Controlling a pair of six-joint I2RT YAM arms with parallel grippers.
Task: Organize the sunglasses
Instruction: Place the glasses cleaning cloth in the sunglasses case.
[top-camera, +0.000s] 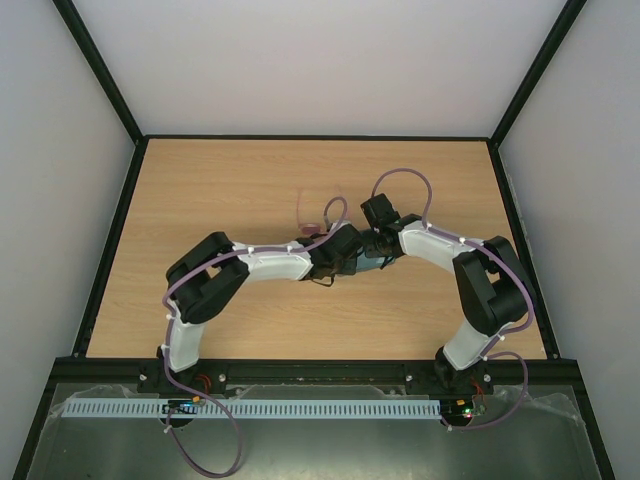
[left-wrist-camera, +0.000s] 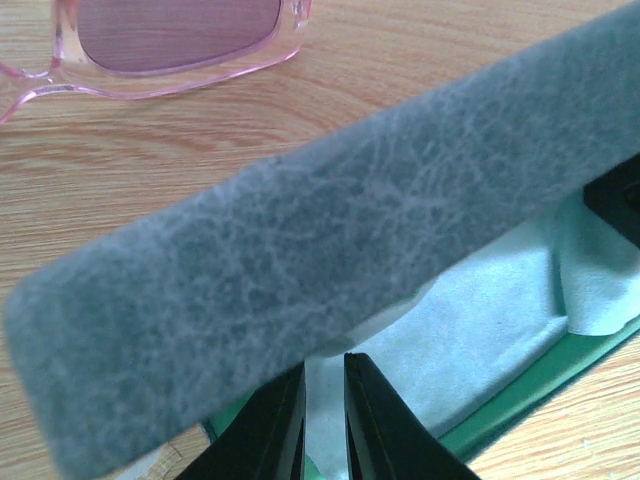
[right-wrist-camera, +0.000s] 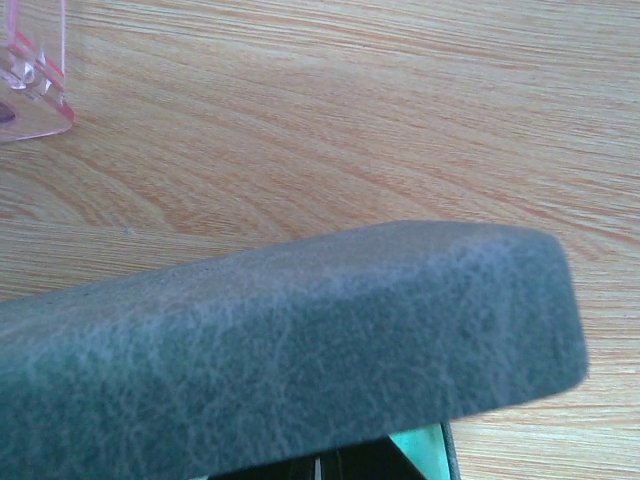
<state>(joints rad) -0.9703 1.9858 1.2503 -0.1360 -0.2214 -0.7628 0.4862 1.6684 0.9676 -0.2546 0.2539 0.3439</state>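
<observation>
Top external: grippers (top-camera: 352, 256) adjacent, elbows outward.

The raised case lid (left-wrist-camera: 330, 270) bars the way to the sunglasses (left-wrist-camera: 170, 40); table (top-camera: 220, 190) beside lies free.

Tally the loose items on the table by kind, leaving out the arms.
sunglasses: 1
case: 1, blue-grey, lid open
cloth: 1, light blue, lying inside the case
Total: 3
</observation>
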